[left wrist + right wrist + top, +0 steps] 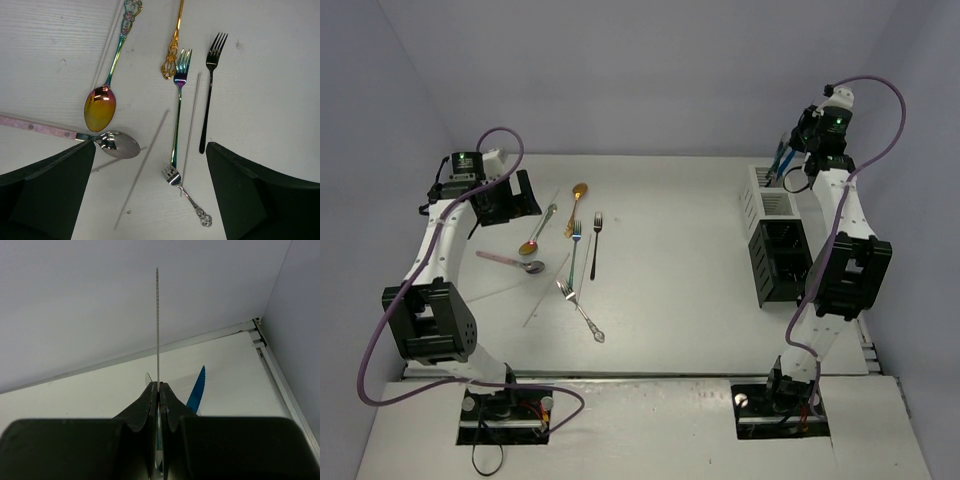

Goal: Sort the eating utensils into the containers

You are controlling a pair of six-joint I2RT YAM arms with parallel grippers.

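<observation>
My left gripper (150, 145) is open and hovers over the loose utensils (505, 200). Below it lie a rainbow spoon with a gold bowl (100, 107), a silver spoon with a pink handle (120, 145), a gold handle (172, 55), a teal-handled fork (179, 100), a dark fork (210, 90), a small silver fork (185, 192) and thin pale sticks (142, 167). My right gripper (158, 387) is shut on a thin serrated knife (157, 325), seen edge-on and upright. It is held above the white container (765, 195). A blue knife (196, 392) stands just beyond.
The black container (778, 260) stands directly in front of the white one at the right side of the table. The utensils are spread over the left half (574, 250). The back wall is close behind the right gripper. A purple cable loops from each arm.
</observation>
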